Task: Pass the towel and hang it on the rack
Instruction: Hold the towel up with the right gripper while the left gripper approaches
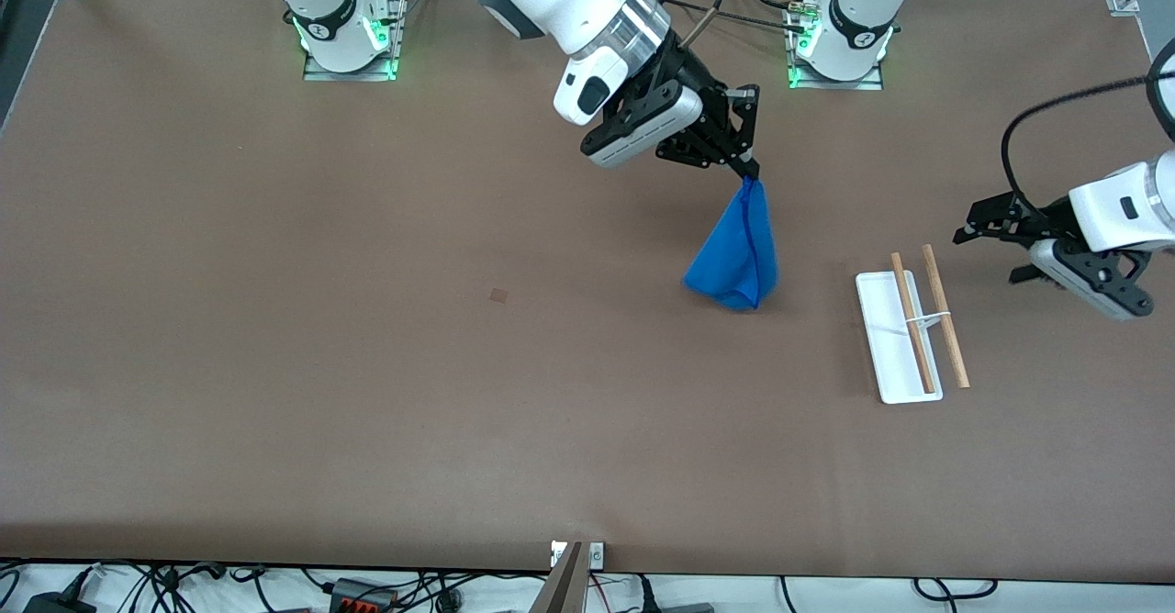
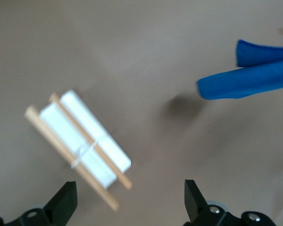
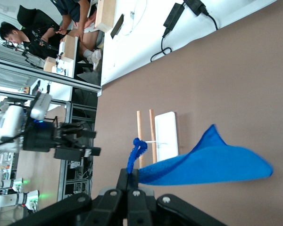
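My right gripper (image 1: 751, 171) is shut on one corner of the royal-blue towel (image 1: 736, 248), which hangs from it in a cone above the table's middle; the wrist view shows the fingers pinched on the towel (image 3: 203, 165). The rack (image 1: 909, 330), a white tray with two light-wood rods, stands toward the left arm's end. My left gripper (image 1: 987, 253) is open and empty, beside and above the rack. In the left wrist view the rack (image 2: 80, 146) lies ahead of the spread fingertips (image 2: 66, 200) and the towel (image 2: 247, 77) hangs farther off. The right wrist view shows the rack (image 3: 158, 136) and left gripper (image 3: 80, 143).
The brown table (image 1: 367, 365) carries a small dark mark (image 1: 498, 295) near its middle. The arm bases (image 1: 349, 35) stand along the edge farthest from the front camera. Cables lie off the table's nearest edge.
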You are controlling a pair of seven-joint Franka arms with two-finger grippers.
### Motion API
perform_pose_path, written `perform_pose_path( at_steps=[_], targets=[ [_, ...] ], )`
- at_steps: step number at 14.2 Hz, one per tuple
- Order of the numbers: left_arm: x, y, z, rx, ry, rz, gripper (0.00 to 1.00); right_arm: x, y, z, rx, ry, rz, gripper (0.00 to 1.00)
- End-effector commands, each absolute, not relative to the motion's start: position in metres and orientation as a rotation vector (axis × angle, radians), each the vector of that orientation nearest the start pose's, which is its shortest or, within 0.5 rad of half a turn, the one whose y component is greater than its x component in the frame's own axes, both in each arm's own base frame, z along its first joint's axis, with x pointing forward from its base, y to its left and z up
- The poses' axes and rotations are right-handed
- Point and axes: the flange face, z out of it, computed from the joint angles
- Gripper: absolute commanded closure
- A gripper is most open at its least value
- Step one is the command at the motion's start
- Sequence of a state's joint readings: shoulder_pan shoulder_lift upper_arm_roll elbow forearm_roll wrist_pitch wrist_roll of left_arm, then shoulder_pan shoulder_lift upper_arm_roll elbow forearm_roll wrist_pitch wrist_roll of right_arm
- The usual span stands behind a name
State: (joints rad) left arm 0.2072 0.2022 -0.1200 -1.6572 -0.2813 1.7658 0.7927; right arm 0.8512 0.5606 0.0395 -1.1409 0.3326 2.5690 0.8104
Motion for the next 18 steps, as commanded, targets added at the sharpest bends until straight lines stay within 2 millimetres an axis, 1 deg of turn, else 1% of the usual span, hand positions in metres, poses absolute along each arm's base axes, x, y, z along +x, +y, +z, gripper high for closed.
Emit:
perform_pose_path(
  at_steps=[1, 2, 3, 5, 6, 7, 8, 9, 10, 11, 13, 15, 17, 18],
  targets=[
    [0.63, 0.031, 0.47, -3.187, 1.506, -0.261, 0.0, 0.482, 0.602, 0.588, -2.22, 0.159, -0.383, 1.0],
    [0.635, 0.027, 0.453, -3.168, 1.655, -0.321, 0.0, 0.481, 0.605, 0.584, -2.225, 0.157, -0.378, 1.0],
    [0.639, 0.024, 0.431, -3.145, 1.804, -0.382, 0.0, 0.48, 0.606, 0.583, -2.227, 0.155, -0.378, 1.0],
    [0.642, 0.017, 0.393, -3.104, 2.037, -0.523, 0.0, 0.477, 0.608, 0.582, -2.228, 0.15, -0.374, 1.0],
    [0.64, 0.01, 0.374, -3.1, 2.117, -0.579, 0.0, 0.477, 0.608, 0.582, -2.227, 0.152, -0.374, 1.0],
    [0.635, 0.002, 0.359, -3.14, 2.14, -0.623, 0.0, 0.478, 0.608, 0.582, -2.227, 0.153, -0.375, 1.0],
    [0.63, -0.008, 0.349, -3.172, 2.158, -0.665, 0.0, 0.478, 0.608, 0.582, -2.228, 0.153, -0.374, 1.0],
    [0.623, -0.024, 0.335, -3.221, 2.173, -0.688, 0.0, 0.478, 0.608, 0.582, -2.227, 0.153, -0.375, 1.0],
    [0.617, -0.038, 0.324, -3.233, 2.163, -0.693, 0.0, 0.478, 0.608, 0.582, -2.228, 0.153, -0.374, 1.0],
    [0.613, -0.052, 0.318, -3.208, 2.178, -0.705, 0.0, 0.478, 0.608, 0.582, -2.228, 0.153, -0.374, 1.0],
    [0.601, -0.076, 0.296, -3.269, 2.127, -0.793, 0.0, 0.478, 0.608, 0.582, -2.228, 0.151, -0.375, 1.0],
    [0.595, -0.093, 0.282, -3.163, 2.195, -0.871, 0.0, 0.478, 0.608, 0.582, -2.229, 0.149, -0.378, 1.0],
    [0.583, -0.097, 0.266, -3.187, 2.204, -0.939, 0.0, 0.478, 0.608, 0.582, -2.233, 0.147, -0.381, 1.0],
    [0.575, -0.103, 0.258, -3.181, 2.219, -0.988, 0.0, 0.477, 0.608, 0.582, -2.233, 0.145, -0.38, 1.0]
  ],
)
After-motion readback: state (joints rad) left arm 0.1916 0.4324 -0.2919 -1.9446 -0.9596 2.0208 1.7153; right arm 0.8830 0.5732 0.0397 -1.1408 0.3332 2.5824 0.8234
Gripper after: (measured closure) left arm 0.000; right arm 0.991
